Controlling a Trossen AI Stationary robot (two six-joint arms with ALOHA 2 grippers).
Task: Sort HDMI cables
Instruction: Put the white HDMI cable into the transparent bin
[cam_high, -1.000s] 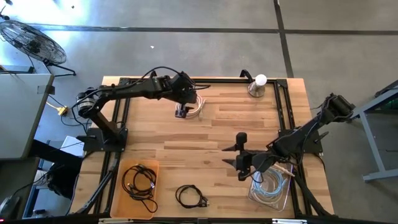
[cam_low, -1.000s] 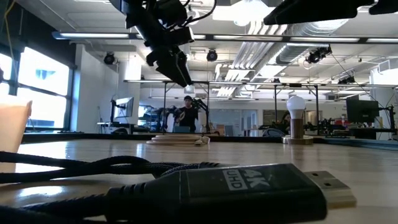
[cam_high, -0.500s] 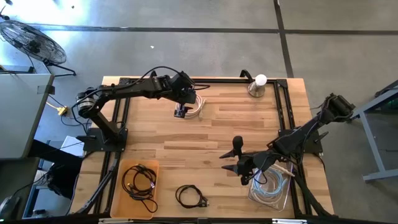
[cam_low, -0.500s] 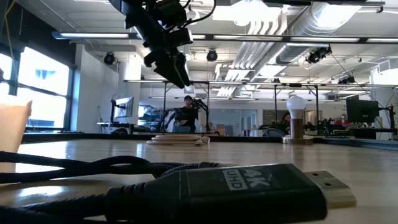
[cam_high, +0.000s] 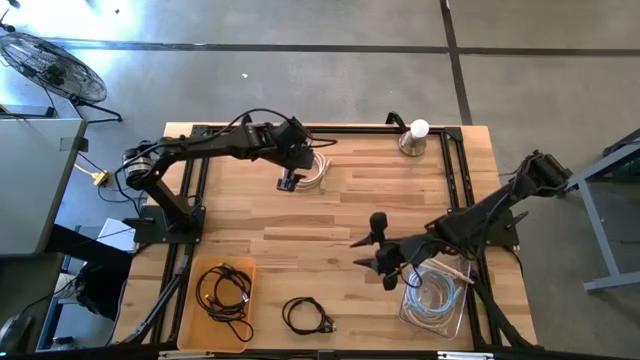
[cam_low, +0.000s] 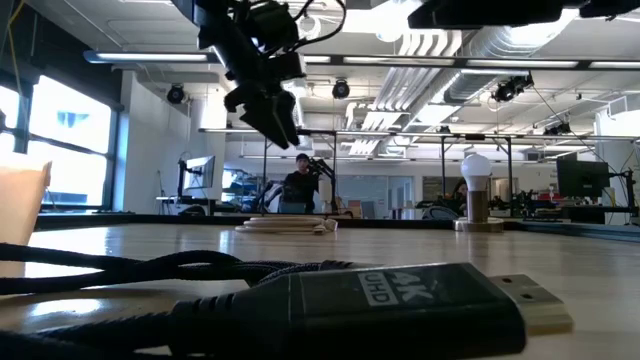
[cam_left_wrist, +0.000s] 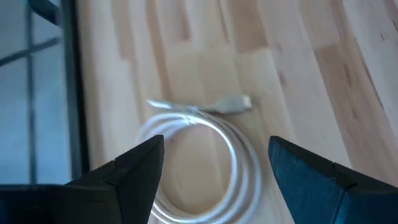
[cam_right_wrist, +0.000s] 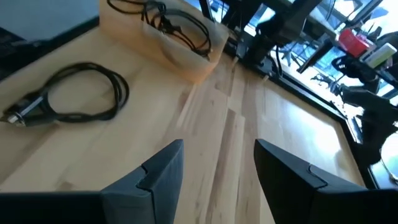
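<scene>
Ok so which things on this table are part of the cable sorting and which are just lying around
Part of the job:
- white cable coil under the left end effector
- loose black cable coil
- black cables in the orange bin
- pale cables in the clear bin

Just lying about:
- light bulb on its stand
- floor fan

Right gripper (cam_high: 372, 243) farther left, off the clear bin (cam_high: 447, 313); left gripper (cam_high: 291, 180) at about the same height
</scene>
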